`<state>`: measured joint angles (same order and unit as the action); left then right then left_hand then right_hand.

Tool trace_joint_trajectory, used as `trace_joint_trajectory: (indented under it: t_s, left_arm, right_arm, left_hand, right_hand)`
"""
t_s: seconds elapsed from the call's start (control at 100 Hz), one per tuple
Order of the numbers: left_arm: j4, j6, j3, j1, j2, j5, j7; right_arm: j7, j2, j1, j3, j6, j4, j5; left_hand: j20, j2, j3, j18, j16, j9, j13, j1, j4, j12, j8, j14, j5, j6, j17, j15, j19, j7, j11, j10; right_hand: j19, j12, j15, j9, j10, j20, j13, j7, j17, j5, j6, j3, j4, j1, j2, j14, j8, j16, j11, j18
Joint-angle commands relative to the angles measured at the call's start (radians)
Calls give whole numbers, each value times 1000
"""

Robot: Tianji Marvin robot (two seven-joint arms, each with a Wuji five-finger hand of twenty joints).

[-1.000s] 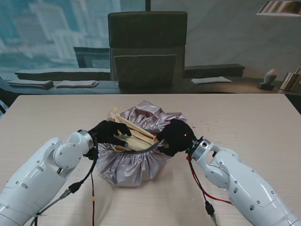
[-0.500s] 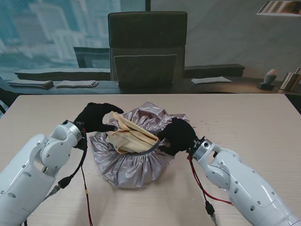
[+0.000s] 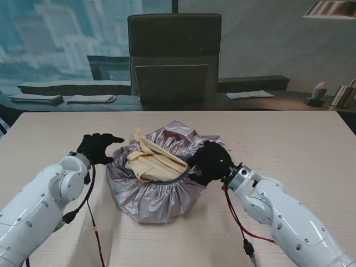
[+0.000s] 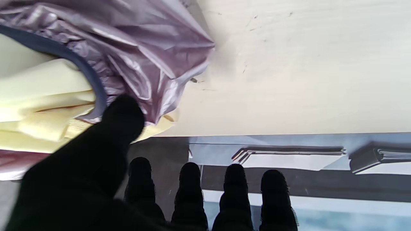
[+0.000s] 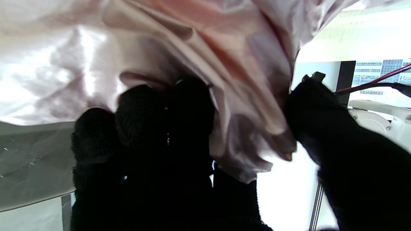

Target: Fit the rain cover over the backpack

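Cover position: the cover (image 3: 158,192) is seen mid-table (image 3: 289,139), bunched around the pack (image 3: 150,161), between the two hands.
Left hand: the left hand (image 3: 95,147) is held just beside the cover's left edge; fingers (image 4: 189,189) are spread and nothing is gripped. In the left wrist view the thumb tip is seen at the cover's hem (image 4: 93,80); contact cannot be told.
Right hand: the right hand (image 3: 211,161) is clenched on the cover's right rim, with fabric (image 5: 199,51) pinched between fingers (image 5: 160,122) and thumb.
Writing: no readable text or brand is made out.
Cover look: glossy silver-lilac fabric, heavily creased, gathered at a dark elastic hem.
Pack look: pale yellow, folded straps exposed through the cover's opening, facing up.
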<state>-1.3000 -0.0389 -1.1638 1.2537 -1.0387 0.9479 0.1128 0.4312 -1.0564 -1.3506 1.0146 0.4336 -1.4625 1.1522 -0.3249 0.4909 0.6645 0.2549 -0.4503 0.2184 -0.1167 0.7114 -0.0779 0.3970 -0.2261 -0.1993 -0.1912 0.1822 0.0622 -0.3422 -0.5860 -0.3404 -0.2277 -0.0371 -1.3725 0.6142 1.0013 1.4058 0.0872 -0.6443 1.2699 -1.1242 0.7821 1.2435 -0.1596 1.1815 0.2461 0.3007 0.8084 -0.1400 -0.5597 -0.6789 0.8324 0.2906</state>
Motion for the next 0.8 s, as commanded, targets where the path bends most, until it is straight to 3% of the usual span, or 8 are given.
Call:
trace_joint_trajectory:
  t_s: [0.0, 0.18, 0.29, 0.36, 0.54, 0.62, 0.69, 0.79]
  left_arm:
    - [19, -1, 2, -13, -4, 7, 0]
    - [81, 22, 39, -41, -9, -26, -34]
    - [107, 32, 64, -56, -7, -32, -28]
    - [126, 37, 80, -68, -9, -51, -32]
    - [164, 59, 124, -101, -8, -52, -43]
    - [180, 56, 148, -117, -6, -42, -40]
    - [195, 48, 165, -127, -9, -48, -48]
    - [210, 43, 187, -138, -7, -38, -58]
  right_arm:
    - [-14, -1, -2, -4, 4, -1, 1]
    - [-19, -1, -5, -3, 2, -2, -1]
    - [-19, -1, -7, -1, 1, -3, -1]
    - [-19, -2, -7, -3, 0, -3, -3]
    - [-27, -1, -9, -3, -2, -5, -4]
    - [-26, -2, -10, -2, -2, -6, -5]
    - [-25, -2, -10, -2, -1, -5, -5]
    - [-25, -2, -10, -2, -2, -4, -6]
  left_hand:
    - [-11, 10, -46, -15, 15, -51, 30, -67, 4, 5, 43, 21, 32, 18, 8, 41, 55, 66, 49, 20]
    - [-9, 34, -103, -27, 19, -82, 43, -103, -14, 14, 60, 20, 25, 78, 5, 103, 110, 120, 124, 16]
    - [-24, 43, -77, -25, 12, -76, 42, -103, -16, 26, -17, 22, 26, 109, 5, 103, 122, -38, 117, 19]
    - [-27, 36, -61, -23, 11, -68, 40, -96, -15, 27, -120, 22, 36, 134, 5, 98, 132, -264, 98, 25]
    - [-21, 9, -29, -12, 4, -26, 31, -72, -13, 23, -232, 26, -263, 79, 7, 54, 159, -461, -11, 45]
    - [-20, 20, -83, -5, 3, -15, 27, -21, -48, 11, -236, 24, -311, 77, 7, 29, 167, -494, -61, 43]
    - [-24, -17, -261, -2, -2, 3, 22, 92, -18, 23, -221, 23, -367, 108, 8, -12, 158, -593, -157, 46]
    - [-20, -51, -270, 4, -7, 52, 8, 129, -7, 28, -293, 21, -427, 120, 5, -43, 154, -678, -204, 37]
  right_hand:
    - [-17, -3, -12, 49, 53, 14, 34, -28, -9, 61, 15, -14, -6, 11, -5, -9, -17, 8, -8, 28]
    - [-19, -4, -13, 48, 53, 14, 34, -27, -14, 62, 18, -14, -8, 11, -7, -12, -19, 9, -8, 33]
    - [-20, -3, -15, 48, 53, 14, 34, -24, -15, 62, 18, -15, -9, 11, -8, -14, -19, 10, -8, 34]
    - [-21, -3, -15, 48, 54, 13, 34, -23, -17, 62, 18, -16, -11, 9, -12, -14, -20, 10, -9, 37]
    - [-22, -3, -18, 44, 56, 14, 34, -18, -20, 63, 20, -19, -17, 5, -19, -15, -24, 12, -8, 39]
    - [-23, -3, -18, 44, 56, 13, 34, -18, -20, 63, 22, -20, -22, 4, -21, -17, -28, 12, -8, 39]
    - [-25, -2, -17, 43, 59, 13, 34, -16, -20, 64, 23, -20, -26, 3, -22, -18, -32, 11, -7, 40]
    - [-24, -2, -19, 42, 59, 14, 33, -13, -23, 64, 26, -23, -34, 3, -28, -20, -39, 12, -7, 42]
